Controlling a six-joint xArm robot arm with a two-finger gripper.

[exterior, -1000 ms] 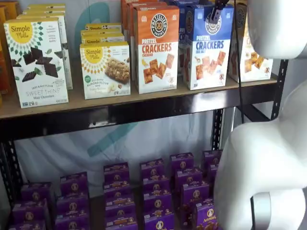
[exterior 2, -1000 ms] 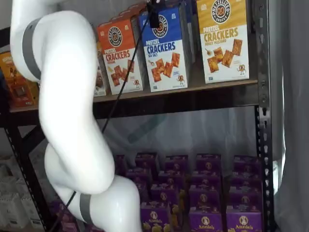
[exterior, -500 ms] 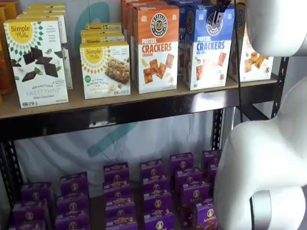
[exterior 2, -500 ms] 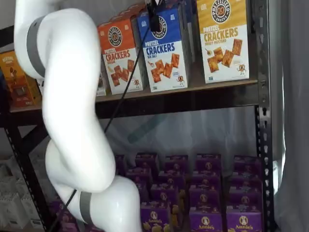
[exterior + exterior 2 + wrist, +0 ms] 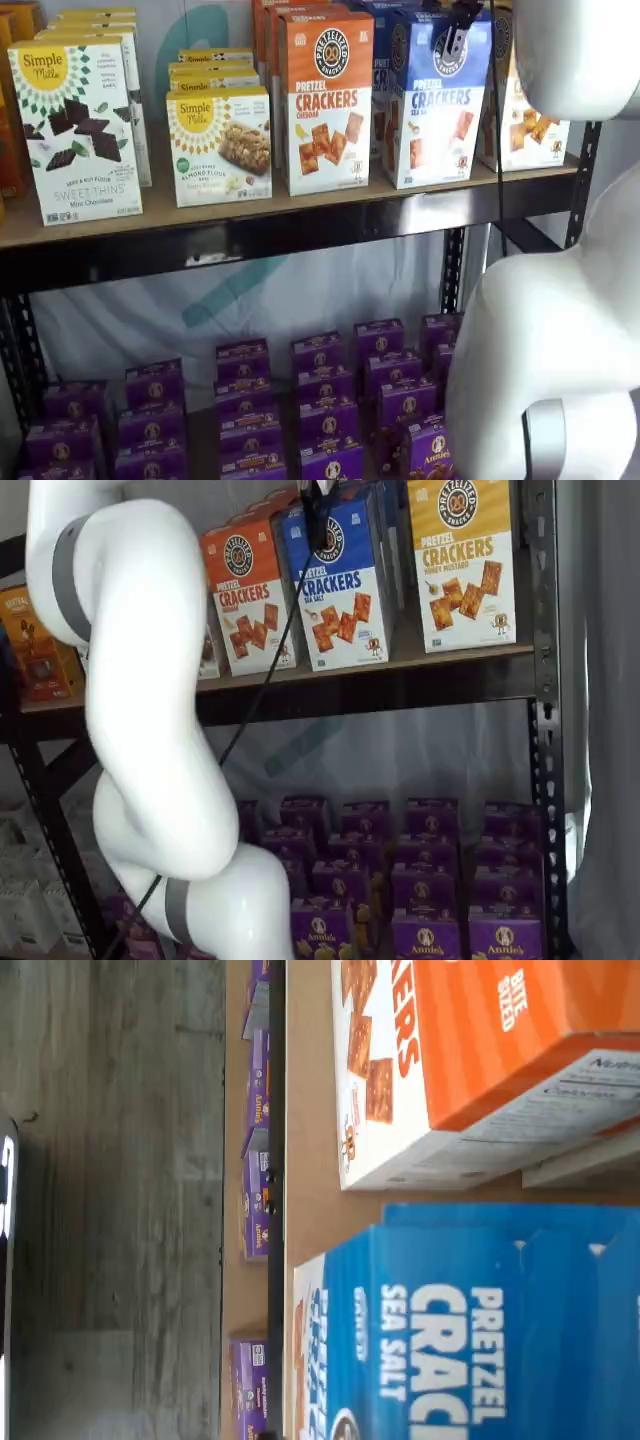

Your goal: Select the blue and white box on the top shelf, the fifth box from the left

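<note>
One blue and white box [image 5: 432, 100] sits under my gripper [image 5: 457, 30], grip state unclear; I should clamp it squarely.

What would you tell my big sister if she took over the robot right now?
Gripper: its black fingers hang from the top edge in both shelf views, right at the upper front of the blue and white box. Whether they are open or closed on it cannot be told.
Things: the blue and white box stands upright on the top shelf, between the orange-topped cheddar box and the yellow-topped box. The wrist view shows its blue top close up.
Done: the arm has reached the right box.
Left: get a firm grip, then draw the box out off the shelf.
</note>
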